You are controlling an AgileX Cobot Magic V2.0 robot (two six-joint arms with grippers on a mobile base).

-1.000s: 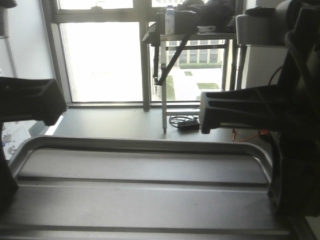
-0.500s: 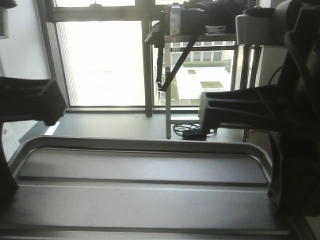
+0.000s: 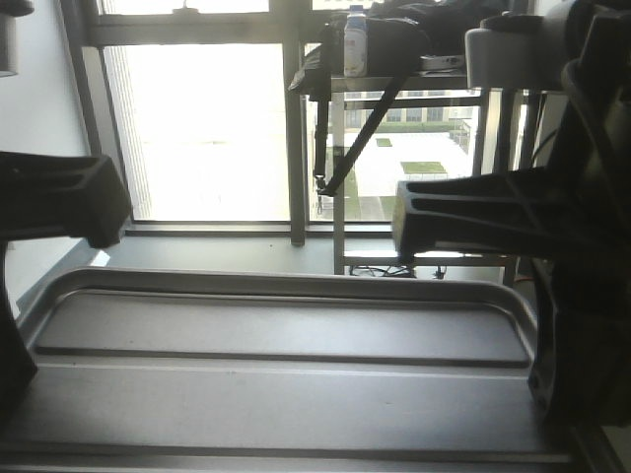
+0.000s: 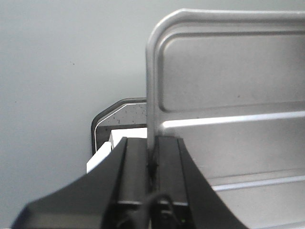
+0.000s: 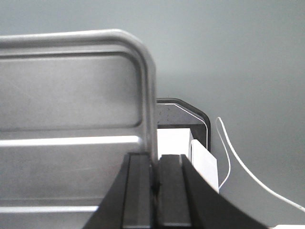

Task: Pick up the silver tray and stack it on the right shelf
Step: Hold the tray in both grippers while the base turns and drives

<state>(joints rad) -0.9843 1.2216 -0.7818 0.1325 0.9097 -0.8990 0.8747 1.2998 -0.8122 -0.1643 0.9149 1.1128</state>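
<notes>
The silver tray [image 3: 286, 394] fills the bottom of the front view, lying flat, with its rim and two long ridges showing. My left gripper [image 4: 151, 148] is shut on the tray's left rim [image 4: 228, 95]. My right gripper [image 5: 154, 164] is shut on the tray's right rim [image 5: 71, 95]. In the front view the dark left arm [image 3: 59, 202] and right arm [image 3: 473, 217] stand over the tray's two ends, with the fingertips hidden. The right shelf with roller wheels is out of view.
A large bright window [image 3: 197, 128] lies ahead. A metal stand [image 3: 340, 197] at the upper right carries a white bottle [image 3: 355, 39] and a dark bag [image 3: 414, 25]. Grey floor lies below the tray, with a white cable [image 5: 238, 162].
The window frame and metal stand have shifted right and slightly down in the front view. The tray and both arms keep the same place in the frame.
</notes>
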